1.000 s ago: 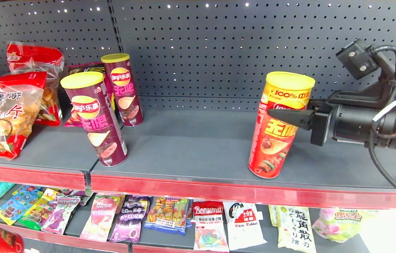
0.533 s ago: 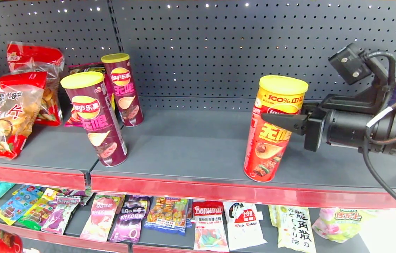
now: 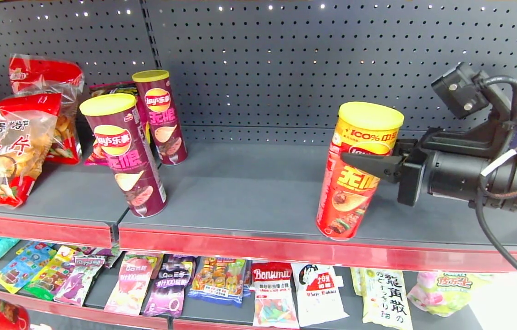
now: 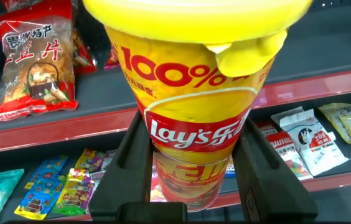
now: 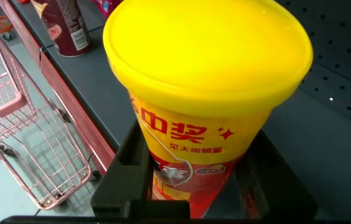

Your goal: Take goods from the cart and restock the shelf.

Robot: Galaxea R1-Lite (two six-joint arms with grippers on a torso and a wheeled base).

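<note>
Nearest, the left gripper [image 4: 194, 158] clasps a yellow-lidded chip can [image 4: 194, 81] short of the shelving, not yet placed; the right gripper [image 3: 366, 158] clamps a red chip can [image 3: 354, 201], tilted at the front edge of the upper shelf [image 3: 258, 192], seemingly unreleased; farther back, two purple chip cans [image 3: 125, 156] stand stocked.

Bright, even light, perhaps from overhead

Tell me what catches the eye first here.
A red can with a yellow lid tilts at the front of the grey shelf, clamped in the right gripper. Two purple cans stand farther left on it. The left gripper holds a second red can out in front of the shelves.
</note>
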